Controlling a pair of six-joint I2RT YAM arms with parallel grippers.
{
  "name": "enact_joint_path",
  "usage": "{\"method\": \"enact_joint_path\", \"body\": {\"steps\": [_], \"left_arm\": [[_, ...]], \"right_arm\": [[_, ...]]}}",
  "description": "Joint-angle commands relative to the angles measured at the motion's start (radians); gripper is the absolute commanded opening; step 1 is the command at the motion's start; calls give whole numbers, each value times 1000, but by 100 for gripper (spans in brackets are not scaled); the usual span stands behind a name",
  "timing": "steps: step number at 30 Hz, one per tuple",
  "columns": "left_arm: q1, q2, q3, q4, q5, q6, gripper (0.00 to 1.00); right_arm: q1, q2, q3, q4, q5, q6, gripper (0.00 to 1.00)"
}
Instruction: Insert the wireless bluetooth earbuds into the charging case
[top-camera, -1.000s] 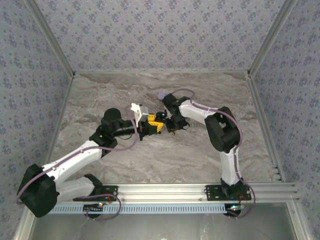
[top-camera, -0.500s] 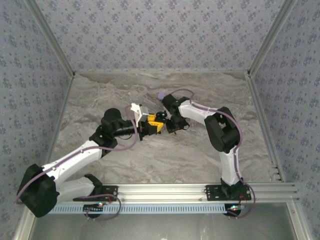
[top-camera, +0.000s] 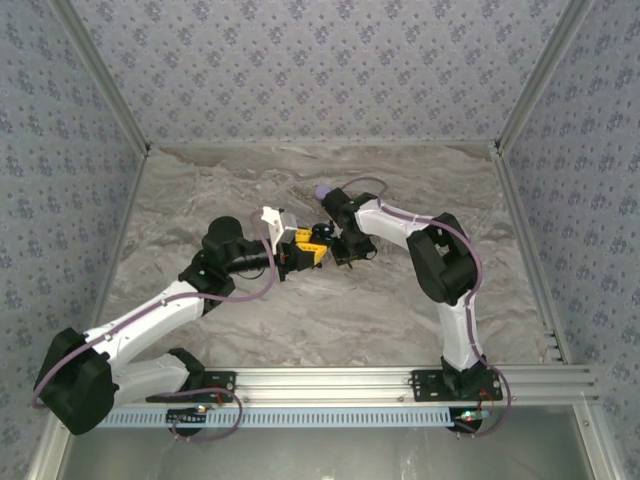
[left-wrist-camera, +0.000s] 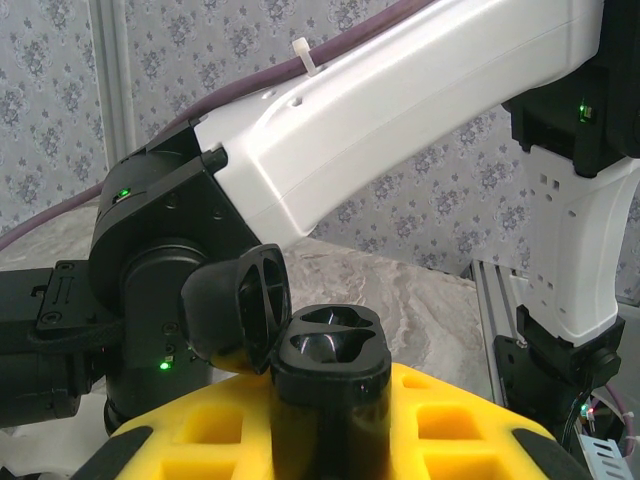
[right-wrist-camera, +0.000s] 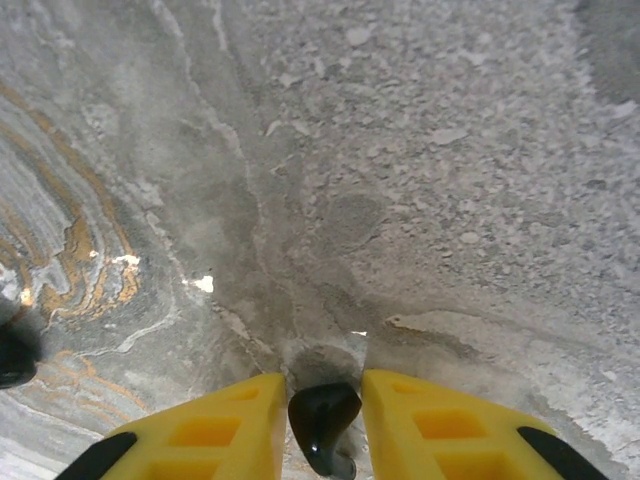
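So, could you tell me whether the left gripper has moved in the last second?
No. The left gripper stays put, at the same gap from the lilac piece in the top view.

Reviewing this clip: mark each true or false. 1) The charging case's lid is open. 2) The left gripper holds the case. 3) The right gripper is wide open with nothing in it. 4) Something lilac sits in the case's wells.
1) True. In the left wrist view the charging case has its lid flipped up and both wells exposed.
2) True. The left gripper has its yellow fingers closed on the case.
3) False. The right gripper is nearly closed, with a small black curved piece between its fingers.
4) False. The wells look dark with no lilac in them; a small lilac object lies on the table beyond the right wrist.
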Motion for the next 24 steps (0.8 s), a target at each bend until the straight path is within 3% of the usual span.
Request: {"method": "enact_joint_path", "body": {"steps": [1, 12, 24], "left_arm": [[7, -18, 2, 5, 10, 11, 21], [6, -2, 0, 9, -25, -2, 21], [6, 37, -41, 151, -107, -50, 21]], "right_arm": [[5, 58, -10, -28, 14, 25, 25], [-22, -89, -100, 69, 9, 9, 22], [-111, -363, -276, 255, -180, 37, 22]]}}
